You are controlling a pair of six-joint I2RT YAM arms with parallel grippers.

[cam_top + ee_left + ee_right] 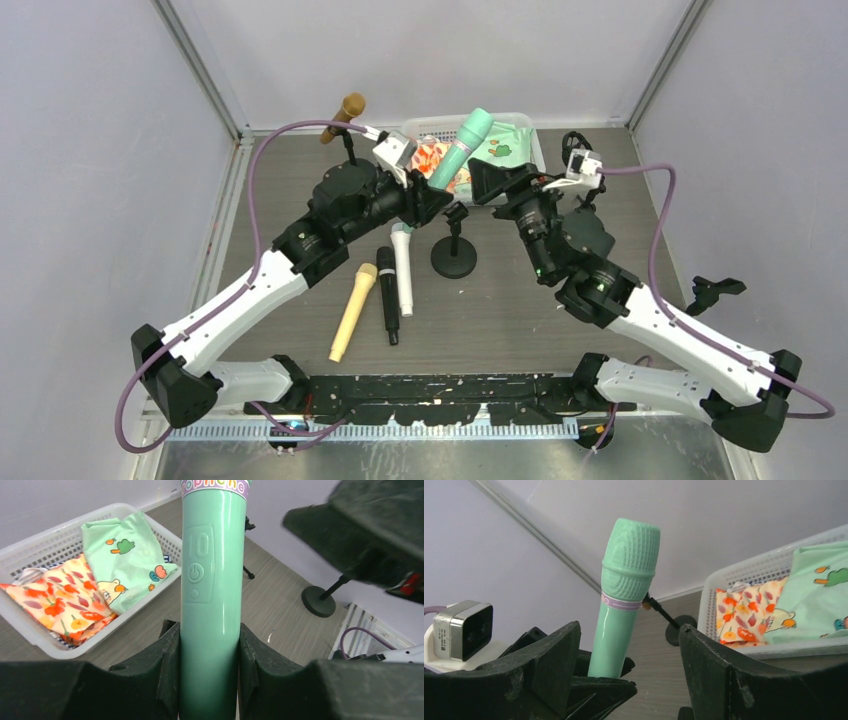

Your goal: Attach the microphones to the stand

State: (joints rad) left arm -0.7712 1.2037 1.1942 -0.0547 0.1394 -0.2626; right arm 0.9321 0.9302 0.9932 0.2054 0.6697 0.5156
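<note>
Worktop: grey wood-grain, walled on three sides by pale panels.

Left arm and right arm: both reach in from the near corners and meet over the far middle of the worktop.

Basket: white plastic, at the far edge, centre. It holds a pale green printed cloth on the right and an orange floral cloth on the left.

Centre stand: black, with a round base on the worktop between the two arms, just near of the hands. Its clip holds nothing.

Far-left stand: thin and black, carrying the brown-gold microphone tilted at its top.

Left hand: closed on the lower body of the mint green microphone, fingers pressed to both sides. The microphone is lifted off the worktop and tilted, with its head up towards the basket's far rim.

Right hand: open, fingers spread wide, just right of the mint green microphone. Its fingers do not touch it.

Lying flat on the worktop, left of the centre stand and heads pointing far:
- pale yellow microphone, leftmost
- black microphone, in the middle
- white microphone, nearest the stand, just beside the black one, its head close under the left arm
</note>
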